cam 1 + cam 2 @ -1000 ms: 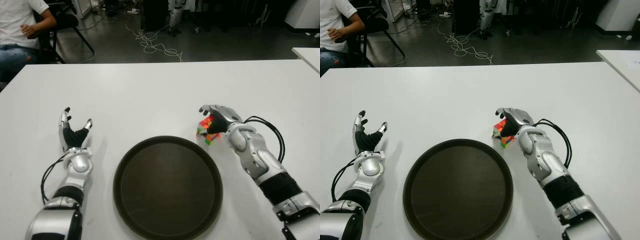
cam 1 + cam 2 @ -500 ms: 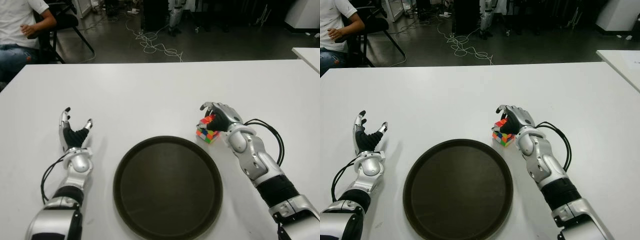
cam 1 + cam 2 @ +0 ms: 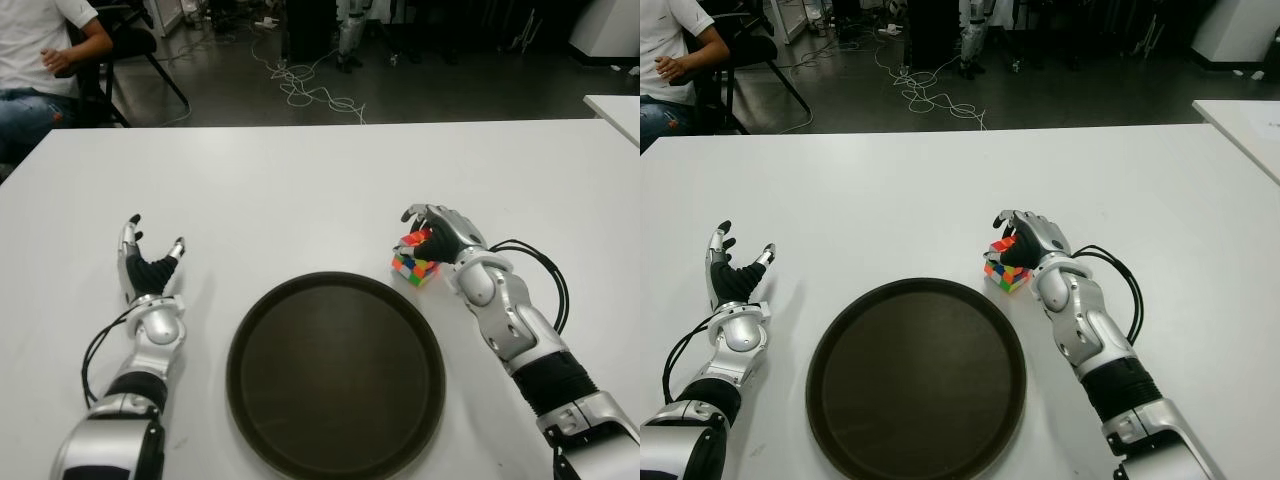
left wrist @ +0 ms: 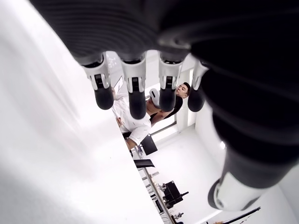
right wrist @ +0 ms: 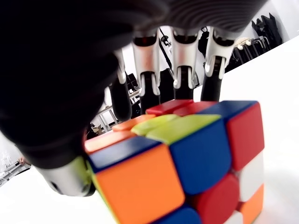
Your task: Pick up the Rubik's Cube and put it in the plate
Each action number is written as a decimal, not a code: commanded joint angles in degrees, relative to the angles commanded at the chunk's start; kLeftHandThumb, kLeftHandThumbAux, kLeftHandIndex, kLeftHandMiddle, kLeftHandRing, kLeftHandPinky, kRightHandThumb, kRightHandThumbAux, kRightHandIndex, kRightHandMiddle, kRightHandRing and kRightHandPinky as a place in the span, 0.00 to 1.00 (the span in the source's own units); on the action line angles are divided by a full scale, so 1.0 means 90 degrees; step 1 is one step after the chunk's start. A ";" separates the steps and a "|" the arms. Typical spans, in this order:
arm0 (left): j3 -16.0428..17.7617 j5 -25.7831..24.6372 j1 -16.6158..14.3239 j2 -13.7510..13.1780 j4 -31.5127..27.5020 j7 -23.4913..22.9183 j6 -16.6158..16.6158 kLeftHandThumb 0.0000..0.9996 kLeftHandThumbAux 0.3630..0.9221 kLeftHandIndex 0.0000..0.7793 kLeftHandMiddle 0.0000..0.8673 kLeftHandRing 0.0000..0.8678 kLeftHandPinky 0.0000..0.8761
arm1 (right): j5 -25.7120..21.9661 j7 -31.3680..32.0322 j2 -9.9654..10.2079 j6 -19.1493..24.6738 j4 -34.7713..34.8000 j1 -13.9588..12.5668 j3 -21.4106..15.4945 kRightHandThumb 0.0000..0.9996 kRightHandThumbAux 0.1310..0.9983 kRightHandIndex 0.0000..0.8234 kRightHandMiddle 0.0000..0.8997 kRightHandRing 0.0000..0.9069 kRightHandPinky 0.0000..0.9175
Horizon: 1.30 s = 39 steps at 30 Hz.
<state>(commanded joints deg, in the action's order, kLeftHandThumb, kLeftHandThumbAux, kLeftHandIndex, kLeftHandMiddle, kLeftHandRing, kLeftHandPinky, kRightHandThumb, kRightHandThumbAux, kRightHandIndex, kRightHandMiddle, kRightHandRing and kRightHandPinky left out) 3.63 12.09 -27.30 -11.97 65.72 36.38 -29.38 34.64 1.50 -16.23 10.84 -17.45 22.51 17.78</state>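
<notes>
Beside one plate (image 3: 335, 375), right hand (image 3: 441, 232) grips one Rubik's Cube (image 3: 415, 262).

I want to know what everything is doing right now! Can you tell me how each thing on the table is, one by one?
Multicoloured Rubik's Cube: on the white table, beside the plate's rim, outside it.
Round dark brown plate: flat on the table, nothing in it.
Right hand: fingers curled over the cube's top.
Left hand: fingers spread, holding nothing, left of the plate.
</notes>
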 joint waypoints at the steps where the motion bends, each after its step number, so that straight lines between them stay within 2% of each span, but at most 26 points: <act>1: 0.0001 -0.0001 -0.0001 0.0000 0.0002 0.0003 0.0003 0.00 0.69 0.12 0.15 0.14 0.12 | 0.0000 -0.0001 0.0002 0.0001 0.0003 -0.0001 -0.0003 0.30 0.80 0.74 0.85 0.85 0.83; 9: -0.0012 0.0016 -0.0003 -0.0009 0.0013 0.0020 0.0028 0.00 0.69 0.11 0.14 0.13 0.09 | -0.0021 -0.0013 0.0037 0.0039 0.0050 -0.0024 -0.0050 0.29 0.80 0.75 0.85 0.85 0.84; 20: -0.0006 -0.0009 -0.0005 -0.0007 0.0020 0.0004 0.0017 0.00 0.70 0.12 0.15 0.14 0.14 | 0.0061 -0.0036 0.0049 0.0132 0.0062 -0.0010 -0.0050 0.28 0.80 0.74 0.84 0.84 0.83; 23: 0.0011 -0.0036 -0.0005 -0.0001 0.0020 -0.0028 0.0005 0.00 0.70 0.12 0.14 0.14 0.11 | 0.0062 -0.0064 0.0050 0.0120 0.0057 -0.0010 -0.0056 0.28 0.80 0.74 0.84 0.84 0.83; 29: 0.0025 -0.0054 -0.0008 0.0007 0.0026 -0.0062 0.0003 0.00 0.71 0.12 0.13 0.13 0.11 | -0.0011 -0.0093 0.0051 0.0069 0.0070 -0.0010 -0.0113 0.26 0.81 0.77 0.85 0.85 0.84; 36: 0.0006 -0.0028 0.0006 0.0008 0.0002 -0.0039 -0.0021 0.00 0.66 0.10 0.12 0.11 0.08 | -0.0270 -0.0184 0.0076 0.0090 0.0091 0.0069 -0.0415 0.21 0.83 0.80 0.87 0.88 0.86; 39: -0.0005 -0.0020 0.0017 0.0009 -0.0023 -0.0055 -0.0056 0.00 0.67 0.10 0.12 0.11 0.10 | -0.0559 -0.0328 0.0090 -0.0123 0.0037 0.0145 -0.0706 0.22 0.82 0.80 0.88 0.88 0.87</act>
<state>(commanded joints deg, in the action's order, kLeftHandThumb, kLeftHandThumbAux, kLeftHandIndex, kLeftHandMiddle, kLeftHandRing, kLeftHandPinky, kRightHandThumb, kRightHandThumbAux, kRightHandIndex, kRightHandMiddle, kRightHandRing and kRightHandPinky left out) 3.58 11.91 -27.15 -11.89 65.51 35.89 -29.89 29.61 -1.45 -15.42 9.73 -17.12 23.81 11.43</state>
